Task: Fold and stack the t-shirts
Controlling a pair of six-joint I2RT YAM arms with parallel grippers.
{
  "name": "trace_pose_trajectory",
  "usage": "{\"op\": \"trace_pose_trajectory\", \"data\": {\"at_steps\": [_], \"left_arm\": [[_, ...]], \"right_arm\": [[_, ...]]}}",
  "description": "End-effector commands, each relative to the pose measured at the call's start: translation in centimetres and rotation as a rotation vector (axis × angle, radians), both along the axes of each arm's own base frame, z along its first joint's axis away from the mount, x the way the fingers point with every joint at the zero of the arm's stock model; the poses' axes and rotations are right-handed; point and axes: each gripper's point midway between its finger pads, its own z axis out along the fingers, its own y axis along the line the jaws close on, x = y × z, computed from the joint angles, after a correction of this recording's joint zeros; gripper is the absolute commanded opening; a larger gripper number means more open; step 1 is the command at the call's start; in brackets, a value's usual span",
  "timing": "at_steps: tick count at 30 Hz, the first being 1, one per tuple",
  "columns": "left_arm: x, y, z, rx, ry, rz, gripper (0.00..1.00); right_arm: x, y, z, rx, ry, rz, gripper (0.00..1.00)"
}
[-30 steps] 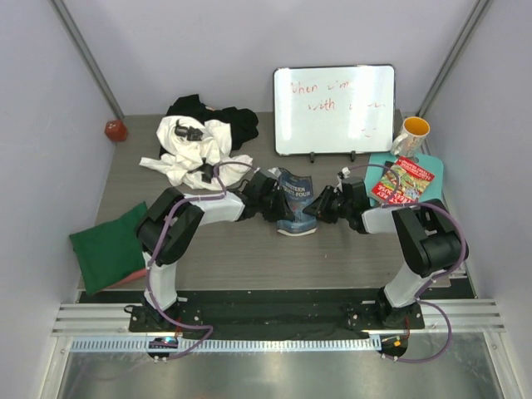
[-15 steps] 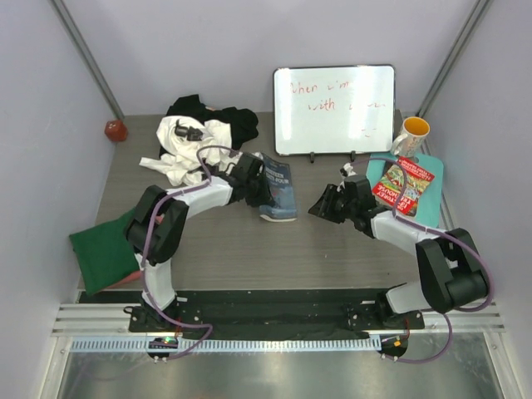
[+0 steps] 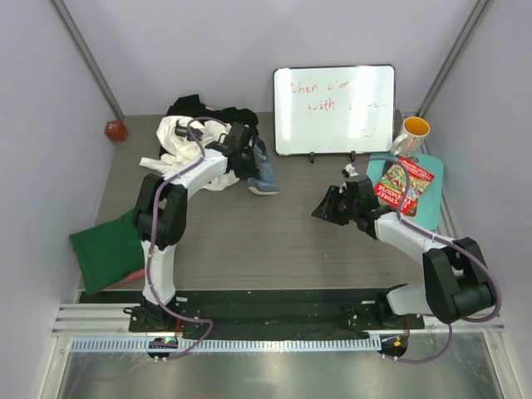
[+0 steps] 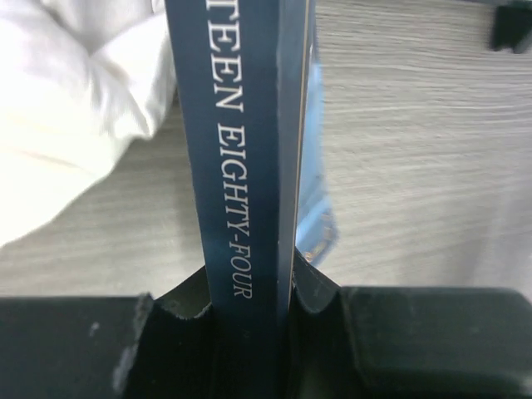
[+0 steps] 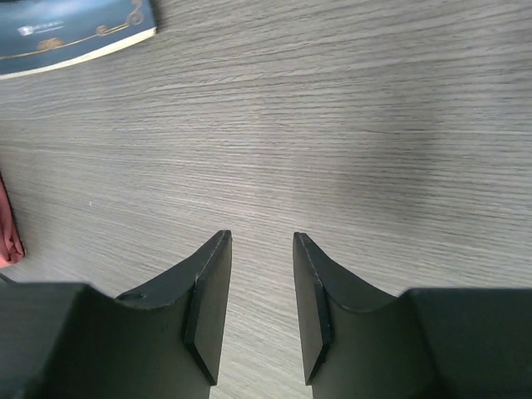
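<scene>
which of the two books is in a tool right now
The dark blue book, clamped by its spine in the left tool; the red-covered book lies flat on the teal mat.

A pile of t-shirts [image 3: 191, 141] lies at the far left of the table [image 3: 274, 241], a ball [image 3: 115, 130] to its left. Just right of the pile is a book [image 3: 263, 169], held in the left gripper [image 3: 248, 158]. A whiteboard [image 3: 334, 110] stands at the far middle, a mug [image 3: 411, 133] right of it; before the mug lies a mat [image 3: 378, 160] — with a second book [image 3: 403, 180] on it. A folded t-shirt [image 3: 106, 248] lies at the near left edge.
</scene>
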Motion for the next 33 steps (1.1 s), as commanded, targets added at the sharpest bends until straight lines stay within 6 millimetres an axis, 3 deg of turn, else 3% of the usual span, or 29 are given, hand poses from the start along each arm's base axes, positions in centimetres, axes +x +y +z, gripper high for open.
{"op": "trace_pose_trajectory", "data": {"at_steps": [1,2,4,9,15,19,21,22,27,33], "left_arm": [[1.6,-0.3,-0.1,0.042,0.002,-0.077,0.0],[2.3,-0.6,0.5,0.043,-0.012,-0.083,0.0],[2.6,-0.2,-0.8,0.084,0.014,-0.084,0.0],[4.1,-0.3,-0.8,0.064,0.002,-0.034,0.0],[6.1,0.7,0.1,0.132,-0.004,0.021,0.0],[9.1,1.5,1.0,0.156,-0.009,0.047,0.0],[9.6,2.3,1.1,0.162,0.008,0.043,0.0],[10.4,2.3,2.1,0.15,-0.018,0.047,0.0],[11.2,4.5,0.6,0.146,0.013,0.071,0.0],[11.3,6.7,-2.8,0.154,0.076,0.063,0.0]], "right_arm": [[1.1,0.3,3.1,0.012,-0.086,0.01,0.41],[1.0,0.3,3.1,0.012,-0.085,0.012,0.41],[0.9,0.4,3.2,0.016,-0.085,0.014,0.41],[0.4,0.4,3.1,0.027,-0.078,0.015,0.42],[-0.3,0.3,3.1,0.036,-0.08,0.019,0.41],[-1.1,0.2,2.7,0.041,-0.069,0.022,0.42],[-1.3,0.1,2.7,0.044,-0.068,0.021,0.41],[-1.5,0.1,2.6,0.045,-0.067,0.02,0.42],[-2.0,0.1,2.2,0.048,-0.053,0.022,0.42],[-2.0,0.4,2.1,0.056,-0.045,0.032,0.41]]}}
